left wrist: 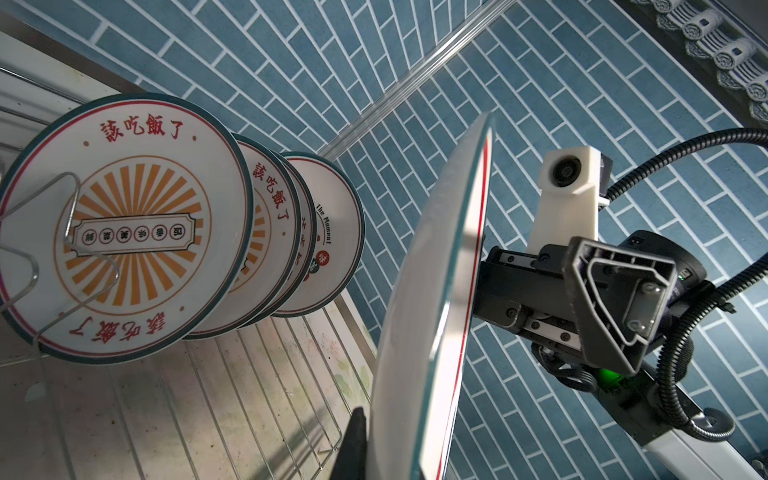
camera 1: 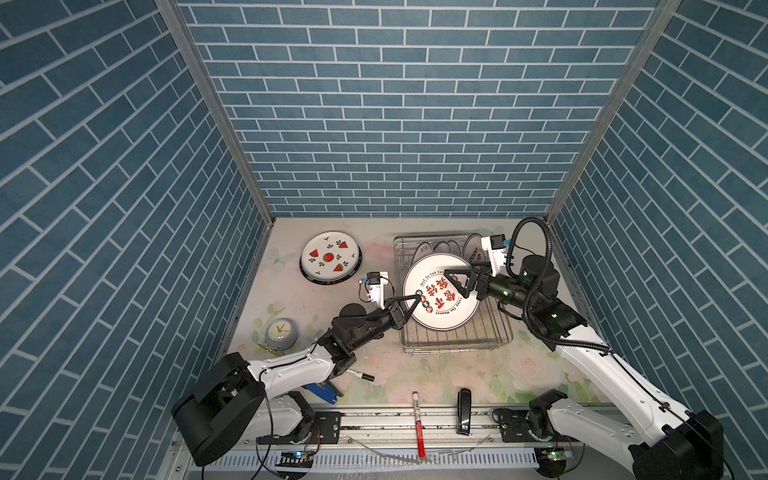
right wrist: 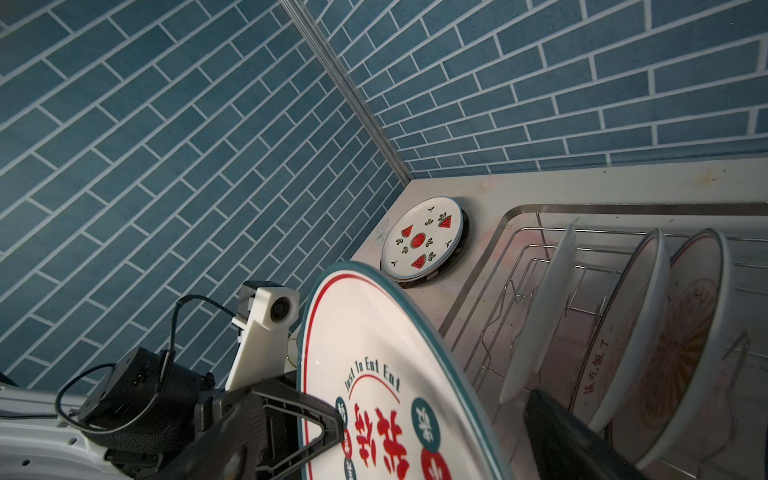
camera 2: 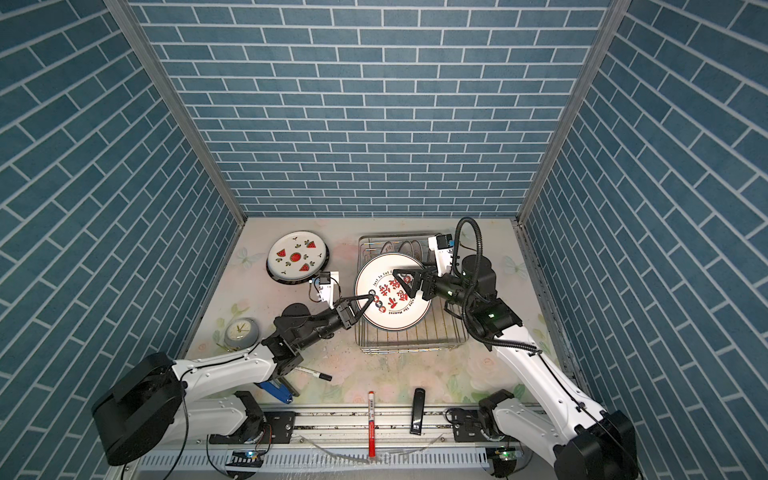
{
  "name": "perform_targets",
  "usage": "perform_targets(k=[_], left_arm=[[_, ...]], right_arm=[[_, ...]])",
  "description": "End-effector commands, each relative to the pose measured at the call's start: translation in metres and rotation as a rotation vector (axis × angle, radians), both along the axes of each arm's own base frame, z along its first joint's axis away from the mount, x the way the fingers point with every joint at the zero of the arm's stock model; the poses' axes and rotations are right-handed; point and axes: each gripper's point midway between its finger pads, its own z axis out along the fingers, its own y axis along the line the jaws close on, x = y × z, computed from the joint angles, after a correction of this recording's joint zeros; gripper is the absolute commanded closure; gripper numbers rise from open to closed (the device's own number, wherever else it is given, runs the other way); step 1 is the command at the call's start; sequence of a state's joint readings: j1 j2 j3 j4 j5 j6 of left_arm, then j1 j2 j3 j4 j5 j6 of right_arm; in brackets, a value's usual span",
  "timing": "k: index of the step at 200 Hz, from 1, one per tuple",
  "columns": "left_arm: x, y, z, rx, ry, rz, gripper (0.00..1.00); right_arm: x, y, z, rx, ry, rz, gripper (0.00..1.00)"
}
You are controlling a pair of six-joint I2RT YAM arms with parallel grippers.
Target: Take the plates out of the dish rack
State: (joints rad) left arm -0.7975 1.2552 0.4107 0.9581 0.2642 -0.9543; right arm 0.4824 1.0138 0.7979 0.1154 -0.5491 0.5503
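**Plate spans both grippers; only the left one grips**

The round white plate with a teal rim and red characters (camera 1: pixel 440 313) is held tilted over the silver wire dish rack (camera 1: pixel 494 330). The left gripper (camera 1: pixel 415 300) is clamped on its rim. From those fingertips the plate stretches away toward the right gripper (camera 1: pixel 455 283), whose jaws stand apart, with one finger clear of the printed face in the left wrist view. So the left arm alone seems to carry it.

The white watermelon-print plate (camera 1: pixel 330 257) lies flat on a dark-rimmed plate (camera 1: pixel 328 281) on the floral table (camera 1: pixel 374 365). It is on the left gripper's side away from the rack and is likely the drop spot. The right jaws probably need not back off first. Orange-sunburst plates (left wrist: pixel 137 224) stand upright beside the right gripper.
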Motion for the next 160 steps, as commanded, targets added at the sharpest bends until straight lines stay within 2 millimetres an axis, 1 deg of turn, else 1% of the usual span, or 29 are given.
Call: perform_targets(k=[1, 14, 27, 37, 63, 90, 114, 128, 147, 160], left_arm=[[-0.005, 0.001, 0.033, -0.090, -0.090, -0.033, 1.00], [0.000, 0.007, 0.039, -0.093, -0.119, -0.017, 1.00], [0.010, 0.016, 0.038, -0.087, -0.098, 0.005, 1.00], [0.014, 0.023, 0.040, -0.105, -0.105, 0.017, 1.00], [0.024, 0.044, 0.038, -0.143, -0.080, 0.061, 1.00], [0.032, 0.059, 0.030, -0.137, -0.051, 0.105, 1.00], [0.039, 0.079, 0.025, -0.140, -0.026, 0.164, 1.00], [0.044, 0.091, 0.019, -0.112, 0.006, 0.216, 1.00], [0.045, 0.101, 0.009, -0.049, 0.044, 0.276, 1.00], [0.044, 0.110, 0.002, -0.037, 0.071, 0.323, 1.00]], right_arm=[[0.001, -0.002, 0.002, 0.003, -0.006, -0.022, 0.01], [0.003, -0.006, 0.003, -0.003, -0.032, -0.048, 0.01], [0.002, -0.008, 0.004, -0.009, -0.066, -0.054, 0.01], [0.003, -0.011, 0.003, -0.015, -0.069, -0.073, 0.01], [0.005, -0.013, 0.002, -0.029, -0.081, -0.092, 0.01], [0.011, -0.019, -0.002, -0.061, -0.093, -0.137, 0.01], [0.019, -0.022, 0.001, -0.082, -0.125, -0.169, 0.01], [0.020, -0.017, 0.004, -0.077, -0.132, -0.153, 0.01], [0.018, -0.005, 0.007, -0.063, -0.148, -0.092, 0.01], [0.016, 0.006, 0.005, -0.076, -0.161, -0.051, 0.02]])
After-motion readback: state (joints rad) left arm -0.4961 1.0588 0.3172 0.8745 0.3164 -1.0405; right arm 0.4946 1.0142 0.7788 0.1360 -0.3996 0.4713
